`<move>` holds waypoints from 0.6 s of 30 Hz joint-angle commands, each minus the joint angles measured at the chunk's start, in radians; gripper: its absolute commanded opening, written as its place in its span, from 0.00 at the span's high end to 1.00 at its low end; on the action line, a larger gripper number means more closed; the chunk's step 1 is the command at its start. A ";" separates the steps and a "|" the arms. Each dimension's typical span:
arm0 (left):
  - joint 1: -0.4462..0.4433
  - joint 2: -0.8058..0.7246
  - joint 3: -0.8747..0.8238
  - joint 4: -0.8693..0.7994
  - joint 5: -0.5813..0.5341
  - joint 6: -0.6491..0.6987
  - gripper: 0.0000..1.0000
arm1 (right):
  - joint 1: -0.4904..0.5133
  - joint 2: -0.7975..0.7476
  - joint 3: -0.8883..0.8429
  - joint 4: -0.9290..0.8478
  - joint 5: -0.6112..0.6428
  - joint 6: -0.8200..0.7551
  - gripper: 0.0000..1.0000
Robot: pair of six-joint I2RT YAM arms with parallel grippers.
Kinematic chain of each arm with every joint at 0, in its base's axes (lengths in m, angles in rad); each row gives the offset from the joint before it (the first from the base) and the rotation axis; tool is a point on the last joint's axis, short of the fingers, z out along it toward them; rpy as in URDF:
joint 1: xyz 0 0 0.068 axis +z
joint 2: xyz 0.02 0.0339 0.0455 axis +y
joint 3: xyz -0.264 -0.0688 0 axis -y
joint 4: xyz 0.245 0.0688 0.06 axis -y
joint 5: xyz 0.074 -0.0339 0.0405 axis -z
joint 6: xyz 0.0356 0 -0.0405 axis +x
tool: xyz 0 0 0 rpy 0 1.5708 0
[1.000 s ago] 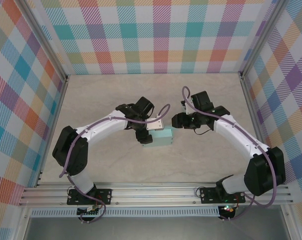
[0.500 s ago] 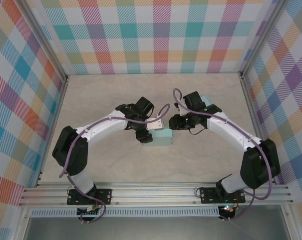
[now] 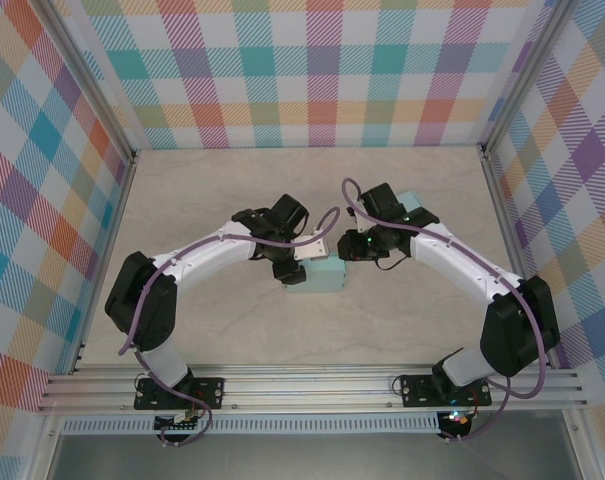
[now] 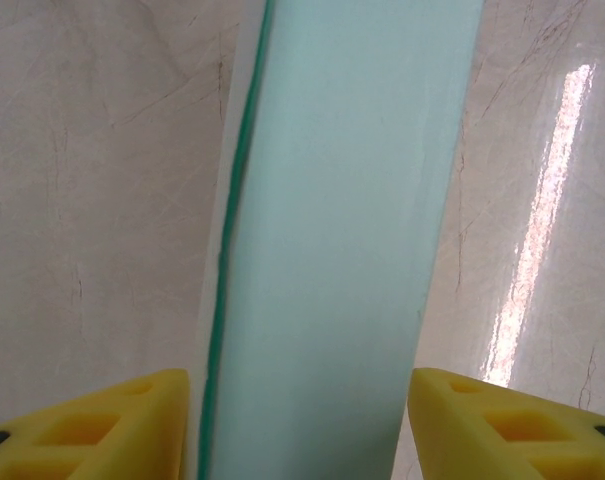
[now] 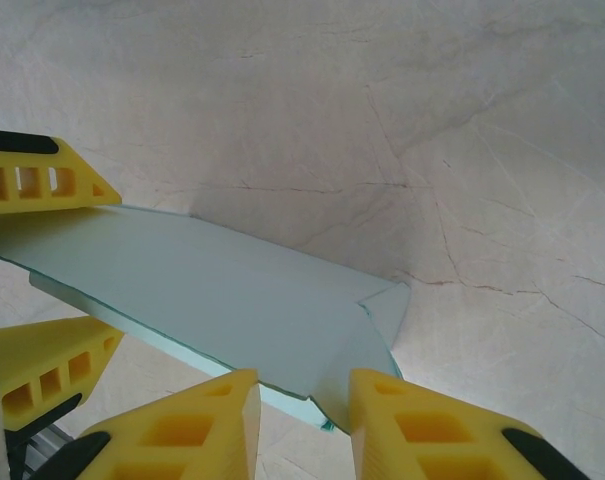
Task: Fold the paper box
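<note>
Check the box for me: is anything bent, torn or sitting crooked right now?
One thing: the small triangular flap at the corner of the paper box juts out at an angle beside the right gripper instead of lying flush. Nothing looks torn.

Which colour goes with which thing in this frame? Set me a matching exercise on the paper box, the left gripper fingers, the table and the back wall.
Things:
1. paper box
2. left gripper fingers
3. table
4. back wall

Colours:
a. beige with a marble pattern
b. many-coloured plaid
c. pale mint green
d. yellow

Pairs: 1-c, 2-d, 3-a, 4-b.
</note>
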 commanded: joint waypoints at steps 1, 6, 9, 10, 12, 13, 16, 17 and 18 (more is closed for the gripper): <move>0.009 -0.007 -0.019 0.004 0.007 -0.018 0.41 | 0.008 0.014 0.013 -0.050 0.030 0.014 0.68; 0.009 -0.016 -0.027 0.011 0.008 -0.012 0.41 | 0.011 0.019 0.013 -0.060 0.056 -0.015 0.54; 0.009 -0.022 -0.032 0.017 0.006 -0.006 0.41 | 0.011 0.013 0.012 -0.050 0.052 -0.034 0.54; 0.009 -0.024 -0.031 0.018 0.008 -0.006 0.41 | 0.011 0.011 0.012 -0.045 0.048 -0.042 0.54; 0.010 -0.027 -0.036 0.024 0.008 -0.003 0.40 | 0.011 0.011 0.012 -0.038 0.031 -0.062 0.54; 0.008 -0.027 -0.037 0.027 0.007 -0.003 0.40 | 0.011 0.010 0.011 -0.035 0.026 -0.073 0.52; 0.008 -0.030 -0.038 0.023 0.002 -0.003 0.40 | 0.011 -0.012 0.009 -0.041 0.026 -0.110 0.43; 0.006 -0.033 -0.039 0.023 0.002 -0.002 0.40 | 0.011 -0.024 0.009 -0.045 0.028 -0.119 0.42; 0.005 -0.036 -0.041 0.026 0.000 0.000 0.40 | 0.011 -0.040 0.009 -0.049 0.026 -0.133 0.42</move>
